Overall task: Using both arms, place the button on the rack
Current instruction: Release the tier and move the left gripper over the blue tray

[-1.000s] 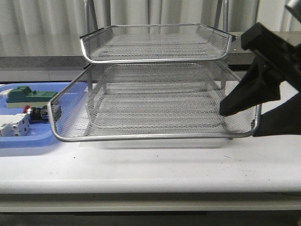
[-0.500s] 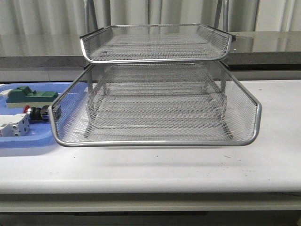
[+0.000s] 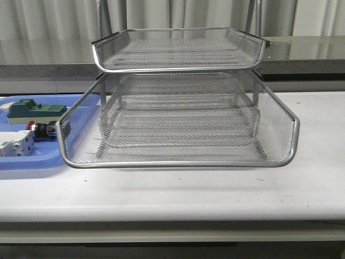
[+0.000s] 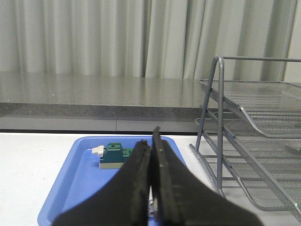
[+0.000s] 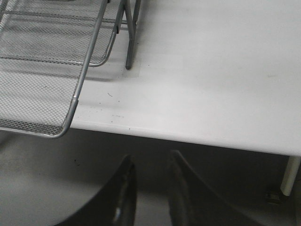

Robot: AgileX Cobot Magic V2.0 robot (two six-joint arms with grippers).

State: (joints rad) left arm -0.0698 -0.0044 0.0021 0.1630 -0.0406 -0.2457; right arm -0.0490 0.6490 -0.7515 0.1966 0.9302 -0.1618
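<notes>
Now no right arm by rack [image 3: 178, 116]

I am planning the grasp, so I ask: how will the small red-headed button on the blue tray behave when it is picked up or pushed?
The button lies on its side in the blue tray, and its round head suggests it may roll if nudged. It looks small and rigid, probably light. Neighbouring blocks leave little finger room.

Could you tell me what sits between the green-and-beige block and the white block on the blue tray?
The button lies between the green-and-beige block and the white block on the blue tray, seen in the front view.
</notes>
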